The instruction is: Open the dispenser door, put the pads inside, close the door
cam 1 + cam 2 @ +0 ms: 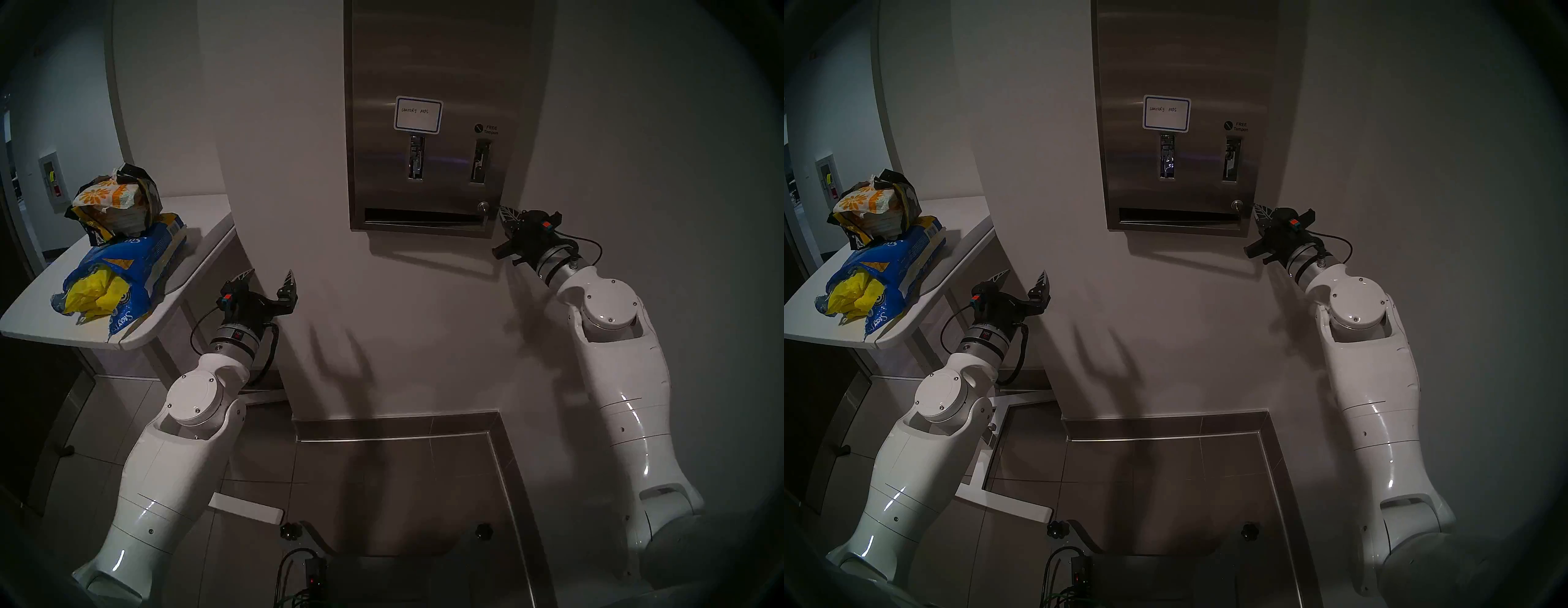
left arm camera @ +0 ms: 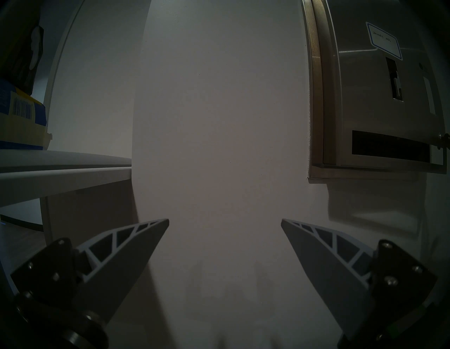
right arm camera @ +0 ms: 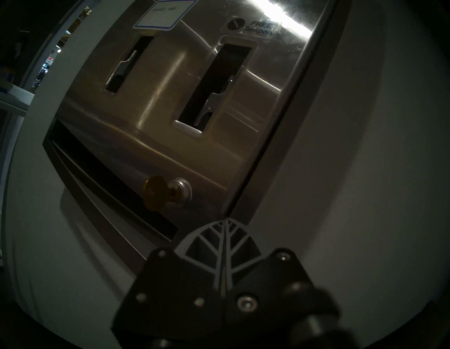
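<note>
The steel dispenser hangs on the wall, its door slightly ajar, with a white blue-bordered label and two lever slots. A brass key sticks in the round lock at the door's lower right. My right gripper is shut, empty, its tip at the door's right edge just beside the lock. My left gripper hangs open and empty before the bare wall, below left of the dispenser. Yellow pads spill from a torn blue bag; flower-printed pads sit on top.
The bags rest on a white table at the left, against the wall corner. A steel-edged baseboard and tiled floor lie below. A doorway opens at the far left.
</note>
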Motion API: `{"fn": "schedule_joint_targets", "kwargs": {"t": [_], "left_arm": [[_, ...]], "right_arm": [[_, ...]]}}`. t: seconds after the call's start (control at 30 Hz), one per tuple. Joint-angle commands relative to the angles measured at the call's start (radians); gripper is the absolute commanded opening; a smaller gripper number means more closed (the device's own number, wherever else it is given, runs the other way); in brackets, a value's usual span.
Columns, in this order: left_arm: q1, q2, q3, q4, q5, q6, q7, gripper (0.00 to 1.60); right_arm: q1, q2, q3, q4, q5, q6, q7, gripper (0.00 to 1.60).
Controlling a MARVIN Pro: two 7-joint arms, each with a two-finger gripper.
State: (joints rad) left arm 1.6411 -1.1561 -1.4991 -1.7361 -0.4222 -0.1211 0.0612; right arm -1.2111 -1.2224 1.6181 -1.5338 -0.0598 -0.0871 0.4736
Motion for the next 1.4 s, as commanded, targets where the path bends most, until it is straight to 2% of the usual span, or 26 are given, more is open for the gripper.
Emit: {"fn": "schedule_joint_targets", "kwargs": {"t": [0.0, 0.33, 0.4, 0.53, 0.73, 1.0, 1.07, 1.17, 1.37], "left_arm": [[-0.026, 0.0, -0.012, -0.031, -0.001, -0.015, 0.002, 1.6], [-0.026, 0.0, -0.012, -0.031, 0.0, -0.014, 0.001, 1.6], [-0.026, 0.0, -0.012, -0.031, 0.0, -0.014, 0.001, 1.6], [-0.026, -0.001, -0.012, -0.03, 0.0, -0.014, 0.001, 1.6], [-0.026, -0.001, -0.012, -0.031, 0.0, -0.014, 0.001, 1.6], [-0.026, -0.002, -0.013, -0.031, 0.0, -0.015, 0.001, 1.6], [-0.026, -0.002, -0.013, -0.032, 0.0, -0.015, 0.001, 1.6], [-0.026, -0.002, -0.013, -0.032, 0.0, -0.015, 0.001, 1.6], [-0.026, -0.002, -0.014, -0.032, 0.001, -0.015, 0.001, 1.6]], "right_arm": [[0.053, 0.031, 0.013, -0.048, 0.063, -0.033, 0.084, 0.0], [0.056, 0.059, 0.035, -0.059, 0.175, -0.021, 0.247, 0.0], [0.054, 0.063, 0.034, -0.063, 0.185, -0.018, 0.256, 0.0], [0.037, 0.109, 0.025, -0.083, 0.223, -0.001, 0.333, 0.0], [0.014, 0.166, 0.029, -0.087, 0.272, 0.018, 0.387, 0.0], [0.004, 0.235, 0.043, -0.07, 0.401, 0.054, 0.505, 0.0], [0.016, 0.233, 0.054, -0.054, 0.421, 0.063, 0.562, 0.0], [0.024, 0.235, 0.053, -0.042, 0.445, 0.07, 0.598, 0.0], [0.033, 0.226, 0.048, -0.03, 0.455, 0.076, 0.63, 0.0]]}}
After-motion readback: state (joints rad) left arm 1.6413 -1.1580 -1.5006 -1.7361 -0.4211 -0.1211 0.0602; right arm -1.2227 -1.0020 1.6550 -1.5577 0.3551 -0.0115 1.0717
